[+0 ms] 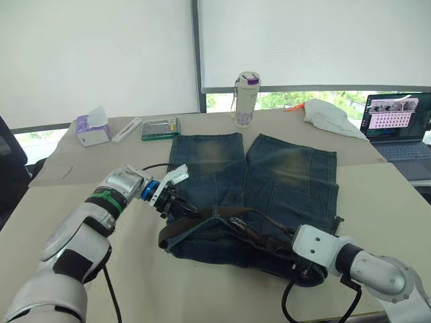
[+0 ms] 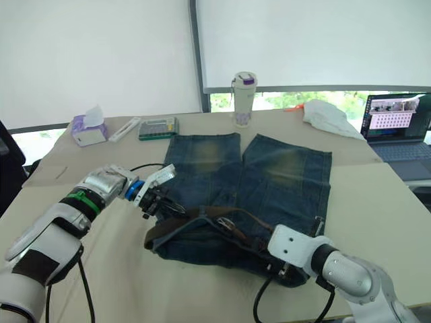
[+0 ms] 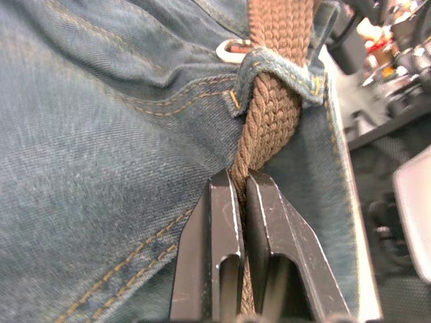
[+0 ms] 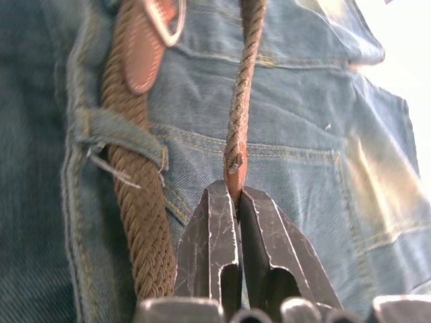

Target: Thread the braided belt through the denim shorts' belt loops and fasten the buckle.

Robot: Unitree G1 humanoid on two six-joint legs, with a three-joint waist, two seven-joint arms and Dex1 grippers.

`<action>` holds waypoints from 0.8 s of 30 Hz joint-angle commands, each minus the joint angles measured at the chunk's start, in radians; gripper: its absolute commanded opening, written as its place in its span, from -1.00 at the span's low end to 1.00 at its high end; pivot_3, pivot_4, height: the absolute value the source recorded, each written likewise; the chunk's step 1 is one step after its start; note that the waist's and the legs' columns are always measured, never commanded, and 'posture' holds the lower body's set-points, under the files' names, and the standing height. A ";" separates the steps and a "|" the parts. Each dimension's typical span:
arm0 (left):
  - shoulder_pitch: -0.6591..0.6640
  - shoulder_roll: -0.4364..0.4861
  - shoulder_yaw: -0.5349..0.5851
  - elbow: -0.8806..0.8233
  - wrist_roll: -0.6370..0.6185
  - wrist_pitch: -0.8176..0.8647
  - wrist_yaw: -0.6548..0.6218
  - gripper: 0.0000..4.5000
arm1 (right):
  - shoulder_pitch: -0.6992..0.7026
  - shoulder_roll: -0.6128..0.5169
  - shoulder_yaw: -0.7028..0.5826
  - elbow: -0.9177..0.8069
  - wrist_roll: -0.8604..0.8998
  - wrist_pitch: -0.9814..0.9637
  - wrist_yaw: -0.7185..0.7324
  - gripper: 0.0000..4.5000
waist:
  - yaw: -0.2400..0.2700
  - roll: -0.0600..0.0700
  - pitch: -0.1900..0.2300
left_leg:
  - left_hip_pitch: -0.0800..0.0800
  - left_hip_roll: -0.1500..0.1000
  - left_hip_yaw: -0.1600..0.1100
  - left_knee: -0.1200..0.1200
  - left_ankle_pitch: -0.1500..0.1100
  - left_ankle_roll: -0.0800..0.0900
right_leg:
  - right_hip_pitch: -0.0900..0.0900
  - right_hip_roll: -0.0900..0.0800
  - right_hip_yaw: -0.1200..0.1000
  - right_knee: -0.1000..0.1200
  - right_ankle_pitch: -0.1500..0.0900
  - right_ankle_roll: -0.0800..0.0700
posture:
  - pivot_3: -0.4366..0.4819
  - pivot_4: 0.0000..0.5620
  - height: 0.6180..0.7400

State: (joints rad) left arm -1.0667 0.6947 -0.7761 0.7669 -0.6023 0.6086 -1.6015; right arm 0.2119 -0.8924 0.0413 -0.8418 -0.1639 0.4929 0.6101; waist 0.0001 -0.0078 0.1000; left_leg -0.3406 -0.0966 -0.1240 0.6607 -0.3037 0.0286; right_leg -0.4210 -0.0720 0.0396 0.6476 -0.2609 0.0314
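Pinching the braided belt (image 3: pixel 273 111) just below a belt loop (image 3: pixel 279 70), the left gripper (image 3: pixel 241 195) sits at the waistband's left end; the right gripper (image 4: pixel 232 198) clamps the belt's leather tip at the right end; the denim shorts (image 1: pixel 269 182) lie flat on the table (image 1: pixel 81 182), legs pointing toward the window; the buckle (image 4: pixel 165 20) rests on the waistband beside a second loop

The shorts (image 1: pixel 262 195) are laid flat on the surface, legs pointing away, faded blue with yellowish worn patches on both legs. The belt (image 3: pixel 273 108), brown and braided, is run along the waistband and is passed under a loop (image 3: pixel 279 70). A silver buckle (image 4: pixel 167 17) is seen at the belt's leather-tipped end.
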 commanded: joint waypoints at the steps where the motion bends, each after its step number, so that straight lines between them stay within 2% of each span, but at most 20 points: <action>1: -0.041 0.056 -0.093 -0.072 -0.128 0.035 -0.013 -0.97 | -0.021 -0.019 0.009 0.006 -0.064 -0.081 0.001 -1.00 | -0.002 0.000 0.000 | 0.000 0.000 0.000 0.000 0.000 0.000 | 0.000 0.000 0.000 0.000 0.000 0.000 | -0.05 -0.47 1.00; 5: -0.059 0.016 -0.047 0.008 -0.153 0.058 -0.013 -0.97 | 0.011 -0.044 -0.015 -0.018 -0.114 -0.107 0.016 -1.00 | 0.007 0.000 0.000 | 0.000 -0.002 -0.001 0.001 0.000 0.000 | 0.000 -0.001 -0.001 0.000 0.000 0.000 | -0.05 -0.47 1.00; 7: -0.022 0.000 -0.003 -0.004 -0.106 -0.078 -0.013 -0.97 | 0.035 -0.030 -0.013 -0.031 -0.116 -0.104 0.020 -1.00 | 0.008 0.000 0.000 | 0.000 -0.003 -0.001 0.001 0.000 0.000 | 0.000 -0.001 -0.001 0.000 0.000 0.000 | -0.05 -0.47 1.00; 9: 0.037 -0.014 0.037 -0.022 0.009 -0.281 -0.013 -0.97 | 0.047 -0.005 0.000 -0.029 -0.129 -0.095 0.011 -1.00 | 0.009 0.000 0.000 | 0.000 -0.003 -0.001 0.001 0.000 0.000 | 0.000 -0.001 0.000 0.000 0.000 0.000 | -0.05 -0.47 1.00; 11: 0.078 0.017 0.033 -0.098 0.011 -0.315 -0.013 -0.97 | 0.008 0.046 0.017 -0.033 -0.112 -0.060 0.004 -1.00 | 0.009 0.000 0.000 | 0.001 -0.002 0.000 0.000 0.000 0.000 | 0.000 -0.003 0.001 -0.002 0.000 0.000 | -0.05 -0.47 1.00; 13: 0.112 0.050 0.022 -0.159 0.006 -0.319 -0.013 -0.66 | -0.024 0.074 0.028 -0.035 -0.106 -0.047 0.016 -1.00 | 0.003 0.000 0.000 | 0.001 -0.001 0.000 0.000 0.000 -0.001 | 0.000 -0.004 0.003 -0.002 0.000 0.000 | -0.05 -0.47 1.00; 16: 0.154 0.039 0.065 -0.162 0.053 -0.334 -0.013 -0.24 | -0.022 0.085 0.029 -0.030 -0.108 -0.049 0.037 -1.00 | 0.011 0.000 0.000 | 0.001 0.000 0.000 0.000 0.000 -0.001 | 0.001 -0.003 0.002 0.000 0.000 0.000 | -0.05 -0.47 1.00; 19: 0.180 0.025 0.121 -0.157 0.099 -0.348 -0.013 -0.24 | -0.019 0.087 0.027 -0.023 -0.103 -0.054 0.050 -1.00 | 0.013 0.001 -0.001 | 0.001 -0.002 -0.001 0.000 0.000 0.000 | 0.001 -0.002 0.001 -0.001 0.000 0.000 | -0.05 -0.47 1.00; 24: 0.194 0.031 0.144 -0.170 0.129 -0.361 -0.013 -0.24 | -0.031 0.096 0.018 -0.019 -0.092 -0.048 0.068 -1.00 | 0.011 0.001 -0.001 | 0.001 -0.002 -0.001 0.000 0.000 0.000 | 0.001 -0.002 0.001 0.000 0.000 0.000 | -0.05 -0.47 1.00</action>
State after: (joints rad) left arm -0.8646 0.7170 -0.6611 0.6177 -0.4782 0.2594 -1.6041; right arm 0.1989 -0.8020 0.0726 -0.8360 -0.2671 0.4448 0.6751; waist 0.0111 -0.0071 0.0993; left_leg -0.3396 -0.0983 -0.1247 0.6611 -0.3038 0.0282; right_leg -0.4200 -0.0741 0.0403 0.6473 -0.2611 0.0318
